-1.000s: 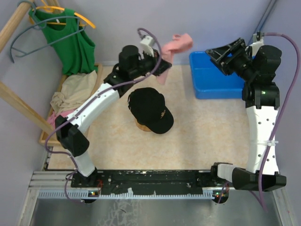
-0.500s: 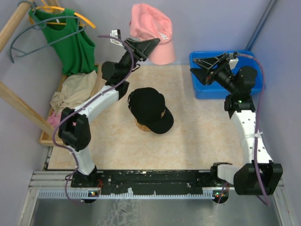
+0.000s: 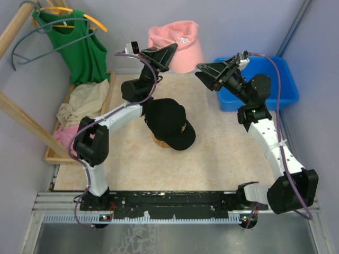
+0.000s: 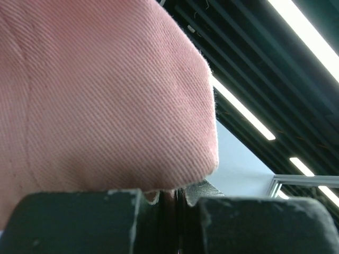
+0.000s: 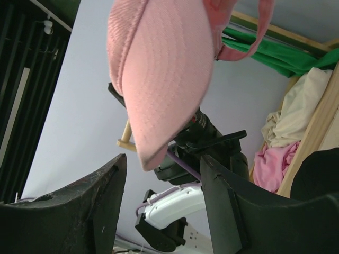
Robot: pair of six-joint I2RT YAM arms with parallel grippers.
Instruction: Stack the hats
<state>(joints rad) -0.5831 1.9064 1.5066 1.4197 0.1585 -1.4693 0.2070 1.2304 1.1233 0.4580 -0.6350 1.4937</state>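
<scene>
While the left gripper (image 3: 168,51) holds the pink hat (image 3: 179,42) high above the back of the table (image 3: 228,153), shut on a thin edge of the cloth, the biggest risk is a drop. The hold is small and the hat hangs free, so a quick swing can pull the cloth out of the fingers. Then the hat can fall behind the black hat or into the bin (image 3: 280,92).

The black hat is the next worry. It sits on a wooden stand (image 3: 159,142) in the middle of the table, well apart from the pink one, and a careless lowering can push it sideways.

The right gripper (image 3: 204,72) stands with jaws apart near the pink brim and holds nothing. If it closes too early, it may catch only the tip of the brim, or bump the hat and twist it in the left grip.
</scene>
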